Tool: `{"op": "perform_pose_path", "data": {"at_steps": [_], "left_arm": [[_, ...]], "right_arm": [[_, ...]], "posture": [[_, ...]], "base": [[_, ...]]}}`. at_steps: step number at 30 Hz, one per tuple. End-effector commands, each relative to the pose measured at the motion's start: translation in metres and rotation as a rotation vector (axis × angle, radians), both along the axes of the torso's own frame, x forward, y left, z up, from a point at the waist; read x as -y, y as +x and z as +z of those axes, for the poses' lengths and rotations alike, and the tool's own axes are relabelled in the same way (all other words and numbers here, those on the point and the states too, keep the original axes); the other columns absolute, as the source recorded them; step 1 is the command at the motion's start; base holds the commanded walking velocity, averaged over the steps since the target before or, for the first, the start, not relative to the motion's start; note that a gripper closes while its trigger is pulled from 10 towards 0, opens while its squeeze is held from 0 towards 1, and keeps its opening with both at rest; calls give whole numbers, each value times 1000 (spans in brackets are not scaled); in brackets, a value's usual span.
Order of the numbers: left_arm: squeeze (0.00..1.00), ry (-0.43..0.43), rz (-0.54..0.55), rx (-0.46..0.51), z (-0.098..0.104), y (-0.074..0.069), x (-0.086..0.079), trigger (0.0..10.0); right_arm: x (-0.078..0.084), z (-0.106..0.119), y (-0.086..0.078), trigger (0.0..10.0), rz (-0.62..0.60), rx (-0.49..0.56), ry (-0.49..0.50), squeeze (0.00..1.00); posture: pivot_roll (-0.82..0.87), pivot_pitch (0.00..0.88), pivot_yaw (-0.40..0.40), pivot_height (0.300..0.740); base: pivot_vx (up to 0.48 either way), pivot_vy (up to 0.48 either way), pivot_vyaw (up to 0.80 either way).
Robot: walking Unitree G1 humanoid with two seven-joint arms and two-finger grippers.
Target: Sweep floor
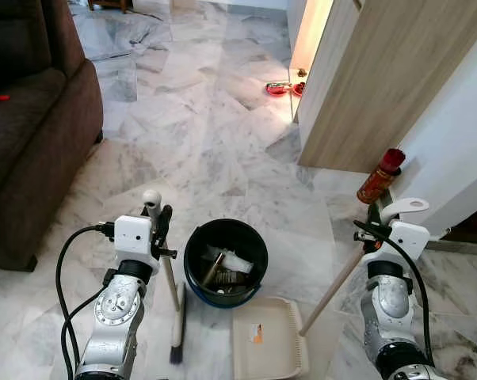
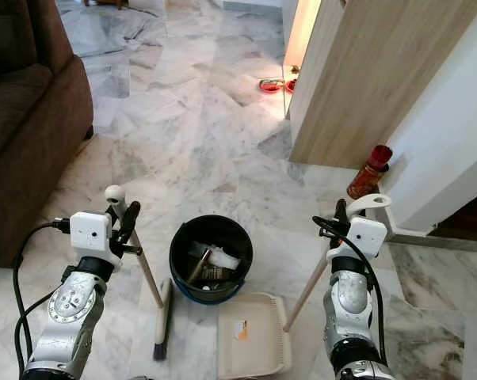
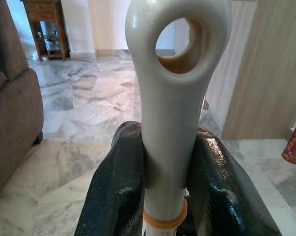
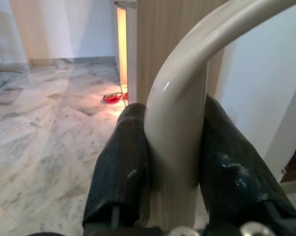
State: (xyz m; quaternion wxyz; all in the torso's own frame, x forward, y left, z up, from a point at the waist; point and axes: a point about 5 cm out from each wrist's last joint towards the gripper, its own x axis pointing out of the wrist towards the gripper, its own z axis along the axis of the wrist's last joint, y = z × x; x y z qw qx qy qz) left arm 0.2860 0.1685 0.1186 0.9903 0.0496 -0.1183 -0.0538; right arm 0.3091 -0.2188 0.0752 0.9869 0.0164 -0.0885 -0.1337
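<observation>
Glossy veined marble floor (image 1: 223,134), round black bucket (image 1: 225,261), left claw (image 1: 159,218) clamped on cream plastic broom handle (image 1: 172,285), right claw (image 1: 375,215) clamped on curved-topped wooden dustpan handle (image 1: 333,291), flat beige dustpan (image 1: 266,340)

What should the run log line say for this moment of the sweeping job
left gripper: shut on broom handle | right gripper: shut on dustpan handle | dustpan: on floor beside black bin

Arms: silver, ribbed, jointed metal.
Wrist boxes: white, one on each arm.
Cables: black, looped beside left arm (image 1: 112,324) and right arm (image 1: 391,313).
Fingers (image 3: 113,196): long, glossy black.
</observation>
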Motion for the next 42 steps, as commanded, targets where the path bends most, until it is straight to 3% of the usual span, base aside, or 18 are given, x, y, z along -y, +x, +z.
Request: {"op": "perform_pose_path", "data": {"at_steps": [1,28,42], "left_arm": [[0,12,-12,34,6,0,2,10000],[0,13,-6,43,8,1,1,10000],[0,10,5,42,7,1,1,10000]], "right_arm": [[3,2,1,10000,-11,8,1,0],[4,4,2,10000,-9,8,-2,0],[5,4,2,10000,-4,5,-2,0]], "posture": [[176,125,-111,740],[181,132,-115,740],[183,132,-120,740]], "base": [[-244,0,0],[-261,0,0],[0,0,0]]}}
